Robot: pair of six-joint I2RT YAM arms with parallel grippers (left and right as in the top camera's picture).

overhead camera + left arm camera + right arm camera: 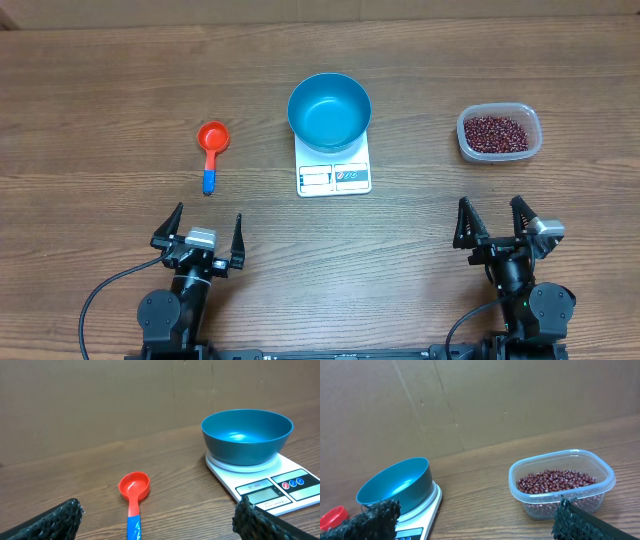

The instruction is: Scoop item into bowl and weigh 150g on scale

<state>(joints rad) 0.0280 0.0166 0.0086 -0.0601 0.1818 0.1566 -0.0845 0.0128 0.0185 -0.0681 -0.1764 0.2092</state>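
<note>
The bright-blue bowl stands empty on the white scale at the middle of the table. Dark red-brown beans lie heaped in a clear plastic tub at the right. A red scoop with a blue handle lies to the left of the scale. My left gripper is open near the front edge, below the scoop, holding nothing. My right gripper is open too, below the tub, apart from the beans. The bowl and scale show at the right of the left wrist view.
A brown cardboard wall backs the wooden table in both wrist views. Bare wood lies between the scale and the tub, and between each gripper and the things in front of it.
</note>
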